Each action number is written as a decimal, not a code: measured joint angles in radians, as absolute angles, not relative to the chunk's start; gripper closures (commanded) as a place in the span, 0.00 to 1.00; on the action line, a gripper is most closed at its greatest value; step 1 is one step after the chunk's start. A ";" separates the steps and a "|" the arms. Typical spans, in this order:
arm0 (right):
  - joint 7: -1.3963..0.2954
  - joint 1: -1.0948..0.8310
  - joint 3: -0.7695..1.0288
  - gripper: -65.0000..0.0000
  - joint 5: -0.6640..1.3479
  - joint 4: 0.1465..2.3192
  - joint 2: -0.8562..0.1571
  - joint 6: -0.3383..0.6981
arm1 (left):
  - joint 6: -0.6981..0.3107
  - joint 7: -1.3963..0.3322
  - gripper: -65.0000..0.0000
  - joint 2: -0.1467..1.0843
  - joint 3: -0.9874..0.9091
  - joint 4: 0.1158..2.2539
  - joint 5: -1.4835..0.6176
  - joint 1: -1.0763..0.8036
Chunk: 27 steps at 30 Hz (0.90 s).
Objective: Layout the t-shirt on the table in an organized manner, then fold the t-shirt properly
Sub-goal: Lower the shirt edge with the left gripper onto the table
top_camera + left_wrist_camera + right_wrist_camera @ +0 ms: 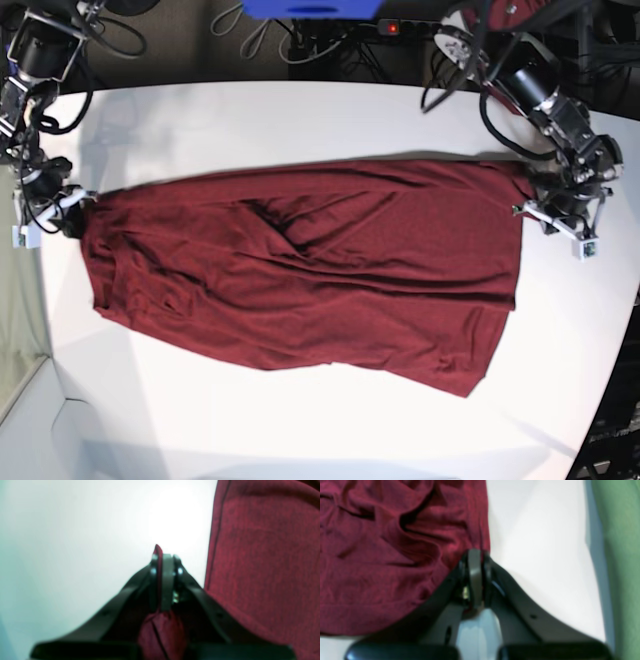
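Maroon t-shirt point(300, 275) lies stretched across the white table point(300, 120), each end pinched by a closed gripper, left point(165, 562) and right point(475, 560); pulling outward evenly should smooth its wrinkles.

t-shirt point(300, 270) maroon knit cloth, matt, wrinkled; table point(300, 120) smooth matt white

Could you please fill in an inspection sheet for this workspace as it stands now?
Surface: white table, bare around the garment.
Job's things: maroon t-shirt spread lengthwise, wrinkled, not folded.
Clutter: nothing seen on the table.
End effectors: left end effector shut on a t-shirt corner; right end effector shut on the t-shirt's edge.
Cables: black cables and a power strip behind the far edge.
Surroundings: blue object beyond the table, green surface beside it.
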State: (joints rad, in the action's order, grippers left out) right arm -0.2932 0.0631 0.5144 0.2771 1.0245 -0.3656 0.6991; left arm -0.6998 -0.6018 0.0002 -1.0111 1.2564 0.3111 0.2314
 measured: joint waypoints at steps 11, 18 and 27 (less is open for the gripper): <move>-0.295 0.063 0.514 1.00 0.276 1.024 -0.365 0.699 | -0.701 -0.659 1.00 -0.100 -1.000 1.699 0.110 0.091; -0.295 0.063 0.514 1.00 0.276 1.024 -0.363 0.699 | -0.700 -0.655 1.00 -0.086 -0.999 1.743 -0.064 -0.068; -0.295 0.062 0.514 1.00 0.277 1.024 -0.362 0.699 | -0.699 -0.647 1.00 -0.079 -0.999 1.699 -0.169 -0.205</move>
